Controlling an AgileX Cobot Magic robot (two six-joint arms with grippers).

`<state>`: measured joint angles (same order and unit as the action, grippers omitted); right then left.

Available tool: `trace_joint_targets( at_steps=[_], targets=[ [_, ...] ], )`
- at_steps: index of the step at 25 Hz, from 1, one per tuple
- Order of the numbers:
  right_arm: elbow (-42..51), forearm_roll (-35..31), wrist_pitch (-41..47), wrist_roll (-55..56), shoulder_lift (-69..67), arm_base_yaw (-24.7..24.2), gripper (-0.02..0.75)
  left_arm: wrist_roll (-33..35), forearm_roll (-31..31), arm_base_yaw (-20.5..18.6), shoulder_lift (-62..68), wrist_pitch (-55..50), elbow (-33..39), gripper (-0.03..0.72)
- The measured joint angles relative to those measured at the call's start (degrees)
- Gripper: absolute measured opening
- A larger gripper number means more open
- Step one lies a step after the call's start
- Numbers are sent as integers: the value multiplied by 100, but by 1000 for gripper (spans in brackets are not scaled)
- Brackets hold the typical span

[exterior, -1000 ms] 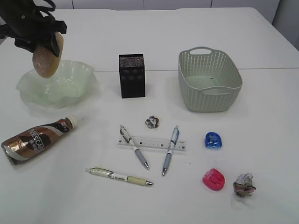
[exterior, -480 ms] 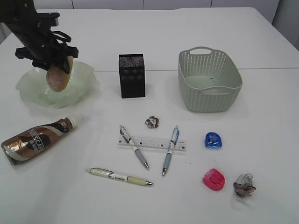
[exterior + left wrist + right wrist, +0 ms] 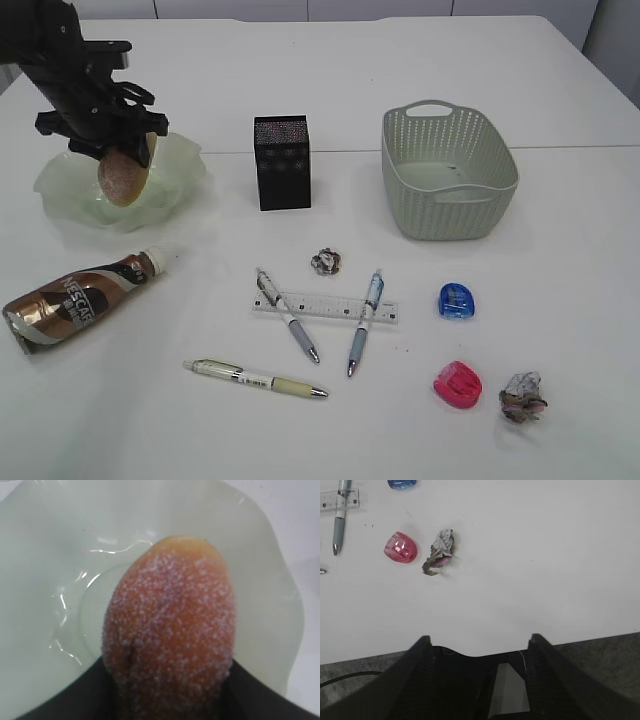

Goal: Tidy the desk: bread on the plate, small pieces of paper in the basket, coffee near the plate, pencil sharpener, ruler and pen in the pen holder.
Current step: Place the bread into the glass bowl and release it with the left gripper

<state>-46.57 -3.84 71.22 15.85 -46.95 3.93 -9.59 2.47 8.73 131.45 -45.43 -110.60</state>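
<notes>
My left gripper (image 3: 118,152) is clamped on the bread (image 3: 122,178), which hangs below my fingers, down inside the plate (image 3: 180,165) beneath me. The roll looks light and soft, its sugared crust likely to crumble, so I judge a gentle hold across its upper end is best. The glass plate looks brittle, so I should lower softly. My right gripper (image 3: 476,647) stands wide and empty, a paper ball (image 3: 439,551) ahead of it.
</notes>
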Motion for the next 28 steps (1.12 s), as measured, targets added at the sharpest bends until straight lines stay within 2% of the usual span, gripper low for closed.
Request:
trace_joint_targets(
  at_steps=[19,21,26,28],
  targets=[
    [0,0,4,0,0,0,430,0,10,-54,4,-15,0,337],
    [0,0,4,0,0,0,429,0,34,-54,13,-39,0,384],
    [0,-10,4,0,0,0,429,-68,241,-54,45,-155,0,635],
    [0,-10,4,0,0,0,429,-68,299,-54,45,-155,0,652]
  ],
)
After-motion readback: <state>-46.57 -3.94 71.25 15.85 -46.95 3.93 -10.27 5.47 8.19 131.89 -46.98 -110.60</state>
